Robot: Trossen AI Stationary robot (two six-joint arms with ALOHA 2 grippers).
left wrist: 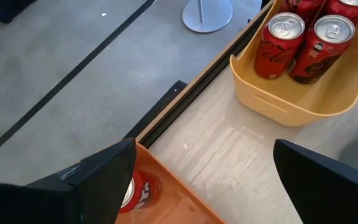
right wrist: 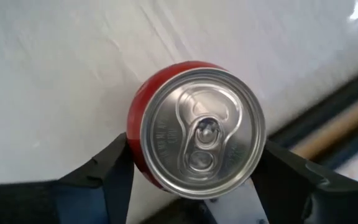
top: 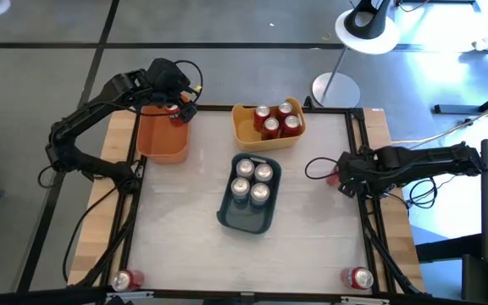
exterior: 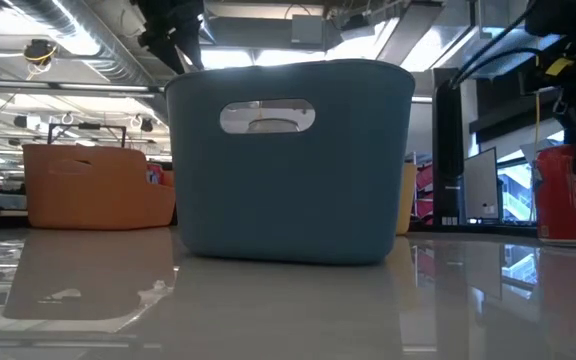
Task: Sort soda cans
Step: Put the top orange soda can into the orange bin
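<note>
Right up against the right wrist camera sits a red can (right wrist: pixel 194 127), upright on the counter (top: pixel 193 246) near its right edge, with the right gripper (top: pixel 339 175) straddling it, fingers (right wrist: pixel 114 171) at either side of the body. Can't tell if they're actually squeezing yet. Thin aluminium, slick round wall, probably dents easily, so I'd pinch mid-body, gently and square. Left gripper (left wrist: pixel 197 180) hangs with jaws released over the orange bin (top: pixel 161 135) at the far left corner, one red can inside.
</note>
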